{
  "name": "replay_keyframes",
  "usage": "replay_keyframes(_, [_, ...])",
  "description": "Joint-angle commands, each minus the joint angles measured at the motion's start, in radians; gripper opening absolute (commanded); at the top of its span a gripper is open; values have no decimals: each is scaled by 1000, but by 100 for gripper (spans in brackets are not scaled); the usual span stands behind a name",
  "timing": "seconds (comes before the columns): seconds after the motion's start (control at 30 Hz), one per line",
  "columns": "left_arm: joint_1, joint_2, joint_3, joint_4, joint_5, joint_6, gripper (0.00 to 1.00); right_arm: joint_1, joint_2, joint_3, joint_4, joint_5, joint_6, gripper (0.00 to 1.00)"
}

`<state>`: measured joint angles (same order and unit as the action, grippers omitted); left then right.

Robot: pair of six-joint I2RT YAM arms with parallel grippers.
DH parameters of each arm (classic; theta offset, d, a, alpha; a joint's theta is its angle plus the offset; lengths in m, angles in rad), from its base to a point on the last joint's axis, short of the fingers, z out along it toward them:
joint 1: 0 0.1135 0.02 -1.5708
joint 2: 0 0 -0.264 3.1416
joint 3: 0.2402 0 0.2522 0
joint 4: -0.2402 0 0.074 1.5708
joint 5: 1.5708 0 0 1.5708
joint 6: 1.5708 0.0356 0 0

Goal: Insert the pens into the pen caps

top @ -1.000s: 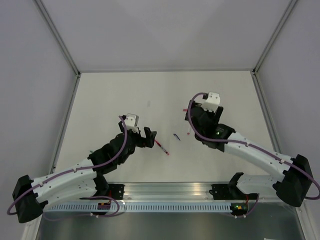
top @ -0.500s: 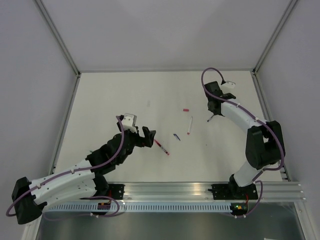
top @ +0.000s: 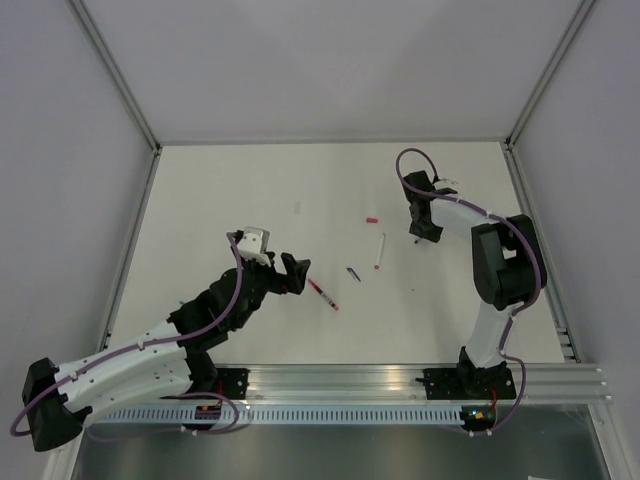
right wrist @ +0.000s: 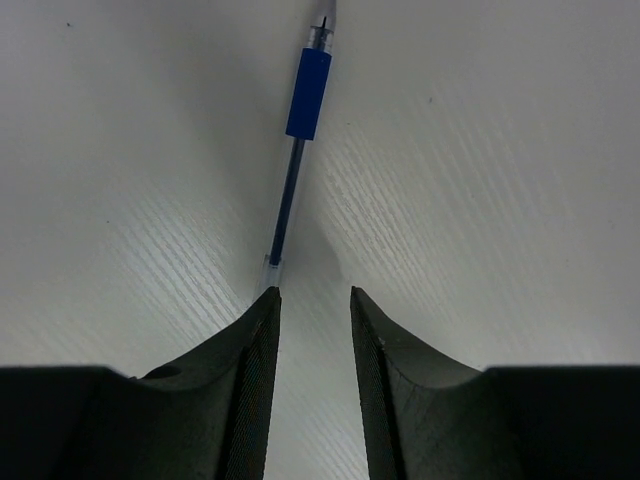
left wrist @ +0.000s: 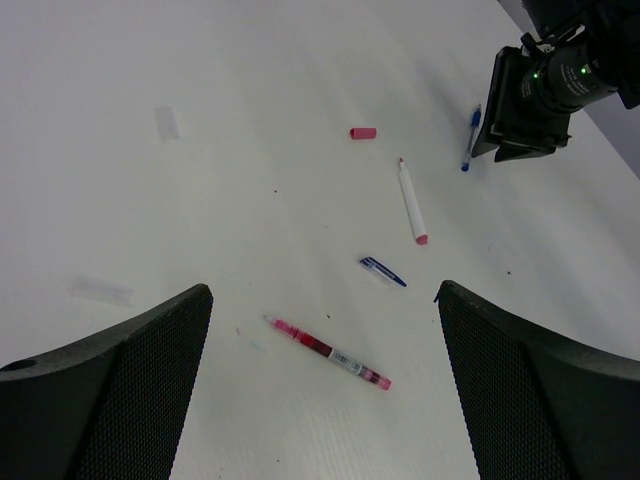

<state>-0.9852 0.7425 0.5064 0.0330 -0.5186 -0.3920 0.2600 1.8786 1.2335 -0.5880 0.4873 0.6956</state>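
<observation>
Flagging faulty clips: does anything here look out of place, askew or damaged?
Nothing spilled or damaged. Only oddity: the blue pen lines up with one of the right fingers, off the gap between them.

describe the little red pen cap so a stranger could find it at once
On the white table, look left of the right gripper. The short red pen cap lies just beyond the far tip of the white pen with a red end. It is the only stubby red piece; the red pen is long and thin.
</observation>
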Motion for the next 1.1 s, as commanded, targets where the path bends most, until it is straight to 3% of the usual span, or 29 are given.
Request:
replay_keyframes(0.0, [-3,4,-9,34,6,7,99,1,22,43,51,-35,1,41])
replay_keyframes(0.4, [-3,40,-6,42,9,-4,99,-5,79,35,33,-10,10,43])
replay_keyframes(0.73, [-3,37,-5,39,12,-4,99,-7,68,52,-3,1,8,37])
replay_keyframes(1.07, [-3,54,1,41,17,1,99,-7,-67,29,39,4,93,47])
